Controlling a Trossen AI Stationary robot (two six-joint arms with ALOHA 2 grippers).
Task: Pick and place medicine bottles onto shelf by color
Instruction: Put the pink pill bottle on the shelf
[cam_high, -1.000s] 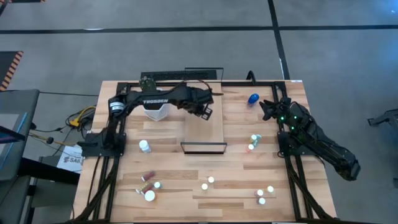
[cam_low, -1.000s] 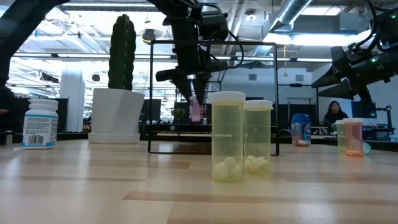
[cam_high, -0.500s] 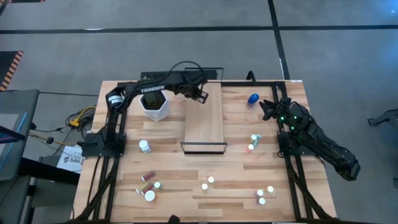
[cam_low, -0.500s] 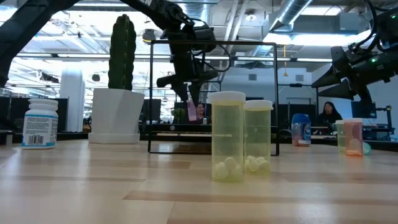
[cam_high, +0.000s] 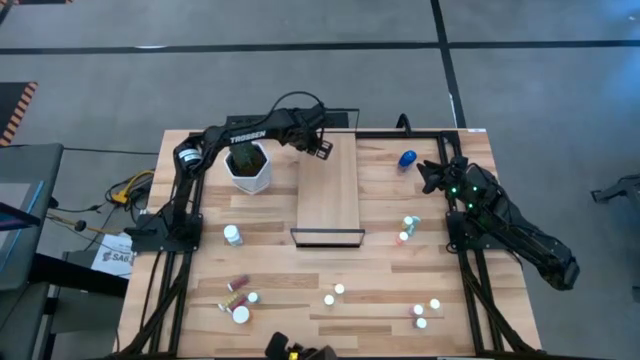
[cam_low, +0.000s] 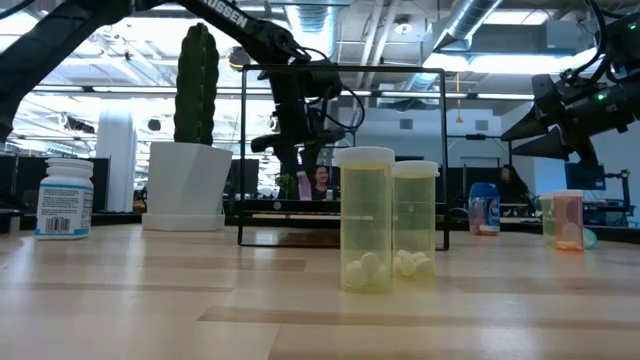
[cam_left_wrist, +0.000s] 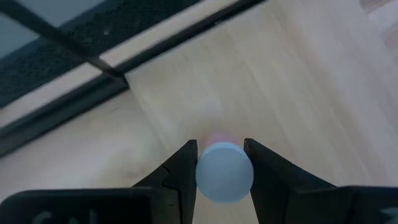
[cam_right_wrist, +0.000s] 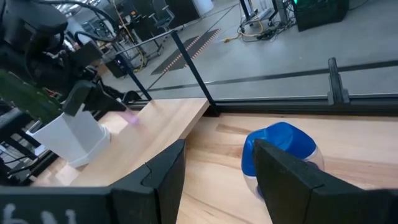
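Left gripper (cam_left_wrist: 221, 167), white-capped bottle (cam_left_wrist: 224, 172), shelf (cam_left_wrist: 273, 93)

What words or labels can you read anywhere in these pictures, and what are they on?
"TROSSEN": white letters on the left arm, clearest in the high view.
White bottle, low view: printed label and barcode, too small to read.
Blue bottle, low view: label too blurred to read.
Paper sheet beside the table: dark print, unreadable.

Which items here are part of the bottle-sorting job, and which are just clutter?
Job: pink bottle in the left gripper; shelf; blue bottle near the right gripper; yellow bottles; white bottle.
Clutter: cactus pot.
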